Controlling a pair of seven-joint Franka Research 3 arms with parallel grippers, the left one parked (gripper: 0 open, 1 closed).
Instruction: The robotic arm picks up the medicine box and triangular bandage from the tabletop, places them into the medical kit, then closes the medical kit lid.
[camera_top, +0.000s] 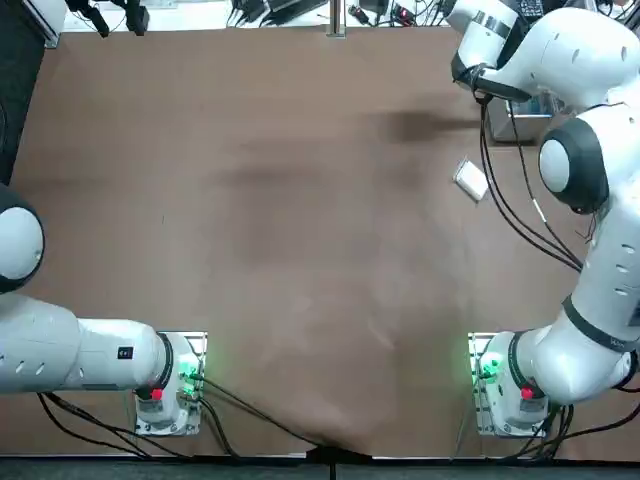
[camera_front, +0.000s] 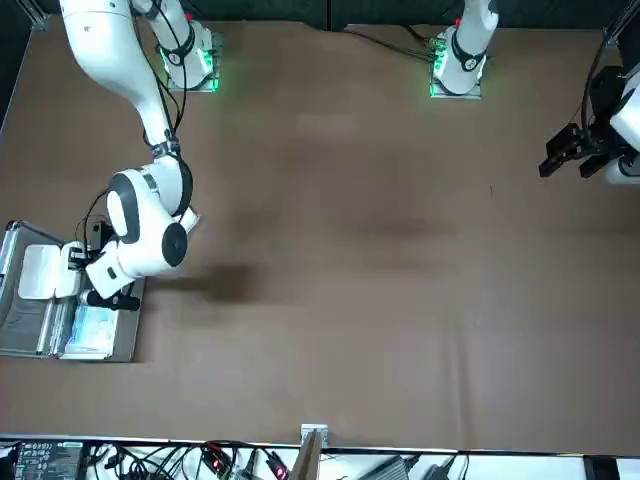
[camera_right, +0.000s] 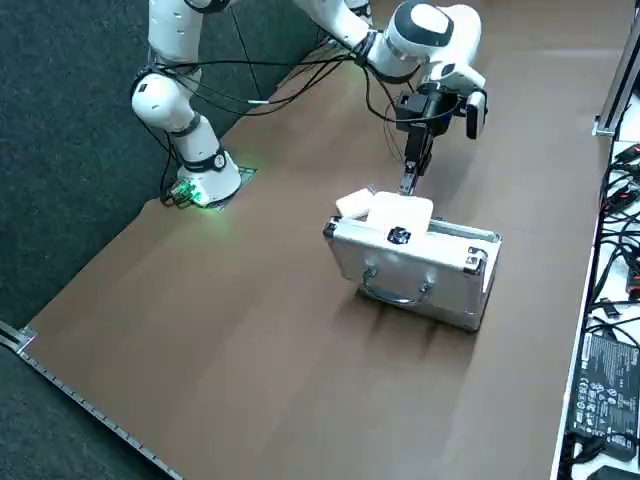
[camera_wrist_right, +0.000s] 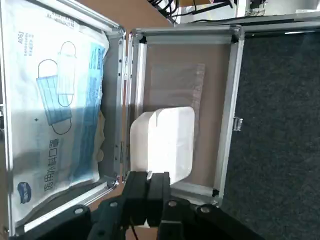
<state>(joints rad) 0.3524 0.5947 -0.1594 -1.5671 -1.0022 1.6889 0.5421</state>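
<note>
Brown tabletop (camera_top: 250, 250), matt and bare through the middle, with cables and electronics along its far edge and dark carpet beyond the right side. My right gripper (camera_wrist_right: 148, 192) hangs over the open medical kit (camera_right: 420, 275) at the far right corner, fingers pressed together and, as far as I can judge, holding the triangular bandage. The triangular bandage (camera_wrist_right: 165, 140) hangs over one half of the kit, and a printed mask pack (camera_wrist_right: 55, 115) fills the other. The medicine box (camera_top: 470, 180) lies outside on the table, just near-side of the kit, long axis slanted to the table edges. My right arm is much the nearer.
</note>
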